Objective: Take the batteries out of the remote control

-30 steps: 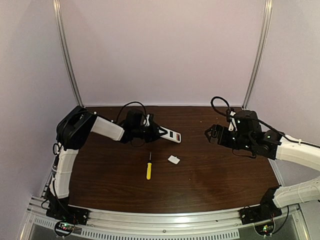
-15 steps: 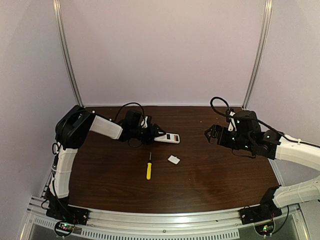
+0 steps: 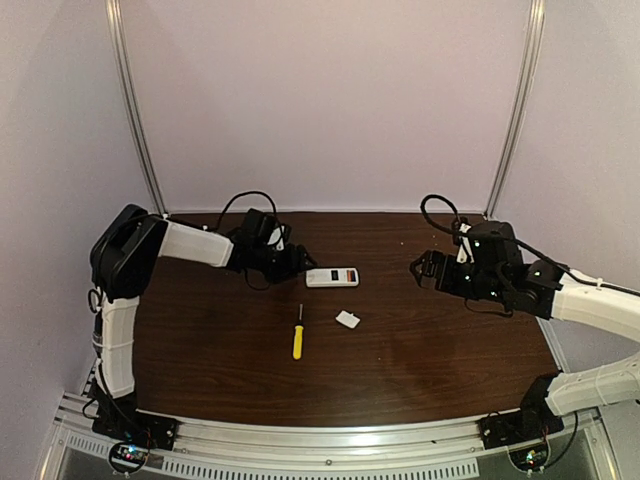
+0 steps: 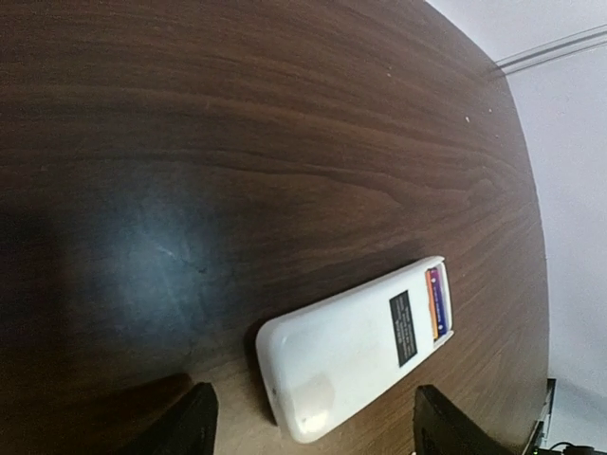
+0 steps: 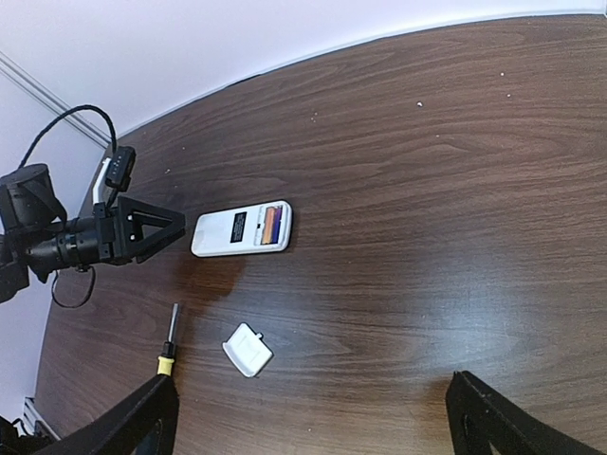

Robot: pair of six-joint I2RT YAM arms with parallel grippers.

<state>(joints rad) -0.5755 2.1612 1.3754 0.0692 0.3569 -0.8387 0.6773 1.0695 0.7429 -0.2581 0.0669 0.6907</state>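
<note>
The white remote control [image 3: 332,277] lies flat on the table, back face up, with its end compartment uncovered. Orange and blue-purple batteries [image 4: 437,303] sit side by side in that compartment [image 5: 272,226]. My left gripper [image 3: 296,262] is just left of the remote and open. In the left wrist view the remote's [image 4: 356,355] near end lies between the spread fingers [image 4: 199,425] with a gap on each side. My right gripper [image 3: 420,268] hovers open and empty well to the right of the remote.
A small white square lid piece [image 3: 348,319] lies in front of the remote, also in the right wrist view [image 5: 248,350]. A yellow-handled screwdriver [image 3: 297,335] lies to its left. The purple back wall and metal frame posts [image 3: 135,110] bound the table.
My left gripper has opened and let go of the remote, which now lies flat on the table. The left arm has drawn back to the left. The right arm has not moved.
</note>
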